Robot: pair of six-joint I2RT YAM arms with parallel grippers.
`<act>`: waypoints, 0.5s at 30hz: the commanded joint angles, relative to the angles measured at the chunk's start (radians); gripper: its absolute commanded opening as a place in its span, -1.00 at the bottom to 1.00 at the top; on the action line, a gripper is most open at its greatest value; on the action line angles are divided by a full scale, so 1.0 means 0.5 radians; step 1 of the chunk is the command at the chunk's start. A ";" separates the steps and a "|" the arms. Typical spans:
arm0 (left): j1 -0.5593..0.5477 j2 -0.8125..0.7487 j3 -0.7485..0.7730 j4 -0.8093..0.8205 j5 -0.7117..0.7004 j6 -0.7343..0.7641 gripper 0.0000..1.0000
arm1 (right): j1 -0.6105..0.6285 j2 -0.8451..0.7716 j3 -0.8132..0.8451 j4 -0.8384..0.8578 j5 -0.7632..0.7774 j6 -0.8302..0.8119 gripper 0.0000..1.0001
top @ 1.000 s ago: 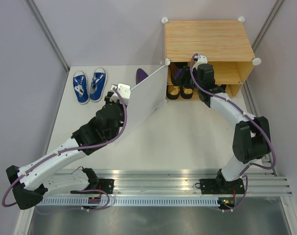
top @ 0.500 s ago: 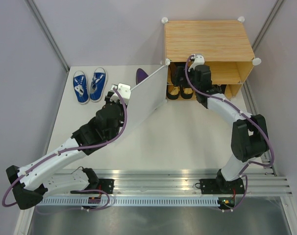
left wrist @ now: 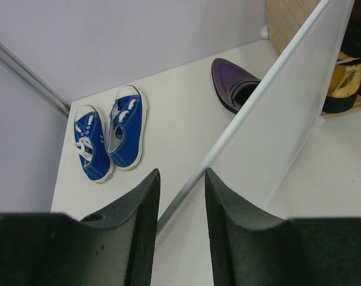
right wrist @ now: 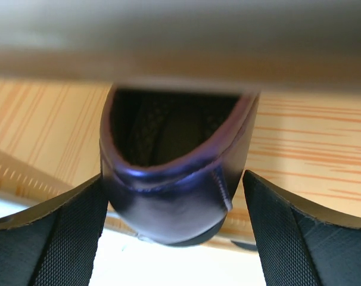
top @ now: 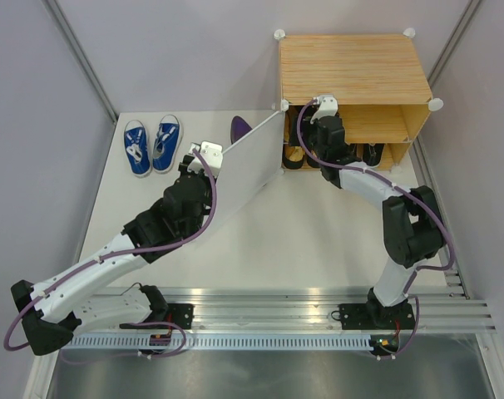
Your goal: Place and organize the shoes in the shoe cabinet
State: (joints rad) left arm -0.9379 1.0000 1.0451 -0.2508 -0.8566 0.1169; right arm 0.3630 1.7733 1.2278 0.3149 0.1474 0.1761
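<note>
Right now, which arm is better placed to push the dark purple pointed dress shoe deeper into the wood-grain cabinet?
Right. The right gripper flanks the dark purple pointed dress shoe at a shelf of the light wood-grain cabinet. The left gripper straddles the edge of the open flat white door panel instead.

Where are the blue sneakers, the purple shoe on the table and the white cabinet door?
blue sneakers (left wrist: 130, 119): left wrist view, upper of one sneaker.
purple shoe (left wrist: 227, 74): left wrist view, front upper.
cabinet door (left wrist: 288, 110): left wrist view, middle of panel.
</note>
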 commanded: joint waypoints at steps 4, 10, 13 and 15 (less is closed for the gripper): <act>-0.005 0.031 0.008 -0.032 0.066 -0.016 -0.19 | 0.001 0.092 -0.044 0.125 0.061 0.034 0.87; -0.014 0.031 0.008 -0.035 0.078 -0.016 -0.19 | -0.002 0.141 -0.096 0.195 -0.003 0.071 0.80; -0.014 0.031 0.011 -0.038 0.081 -0.019 -0.19 | 0.001 0.169 -0.096 0.202 -0.028 0.087 0.74; -0.014 0.031 0.008 -0.038 0.087 -0.019 -0.19 | 0.001 0.181 -0.087 0.189 -0.025 0.093 0.71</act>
State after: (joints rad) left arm -0.9401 1.0016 1.0454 -0.2504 -0.8532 0.1169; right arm 0.3656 1.8126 1.2064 0.4572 0.1600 0.1783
